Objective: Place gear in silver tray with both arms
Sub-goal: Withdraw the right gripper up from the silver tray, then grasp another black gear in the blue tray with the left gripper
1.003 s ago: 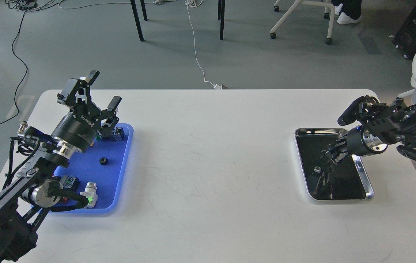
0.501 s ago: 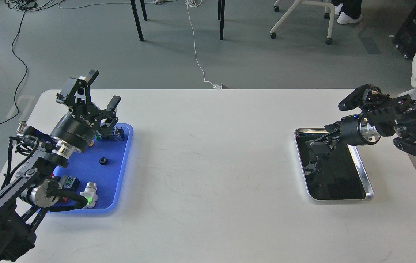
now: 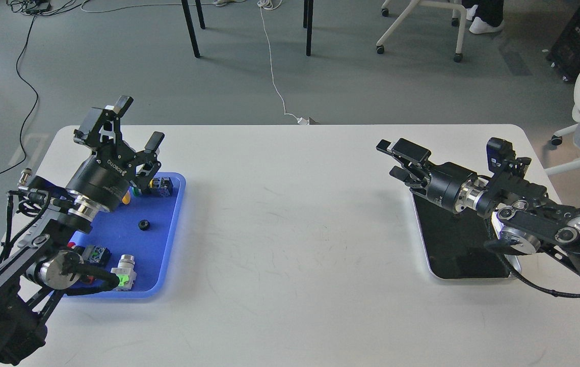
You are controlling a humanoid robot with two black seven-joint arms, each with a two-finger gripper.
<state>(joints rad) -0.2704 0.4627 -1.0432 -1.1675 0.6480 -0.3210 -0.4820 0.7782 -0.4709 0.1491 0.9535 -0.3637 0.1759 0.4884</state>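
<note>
The gear (image 3: 143,224) is small and black and lies on the blue tray (image 3: 165,255) at the left. My left gripper (image 3: 139,124) is open and empty, raised above the far end of the blue tray, beyond the gear. The silver tray (image 3: 453,255) lies at the right with a dark mirror-like bottom; nothing shows in it. My right gripper (image 3: 398,160) points left, just past the silver tray's far left corner, above the table. Its fingers stand apart and hold nothing. My right arm crosses over the silver tray's right side.
The blue tray also holds a black block (image 3: 162,186), a yellow part (image 3: 126,199), a blue-green part (image 3: 97,252) and a silver part with a green light (image 3: 124,272). Chairs and cables lie on the floor beyond the table.
My right gripper has risen out of the silver tray and swung left and away, past the tray's far left corner. My left gripper has shifted slightly left.
</note>
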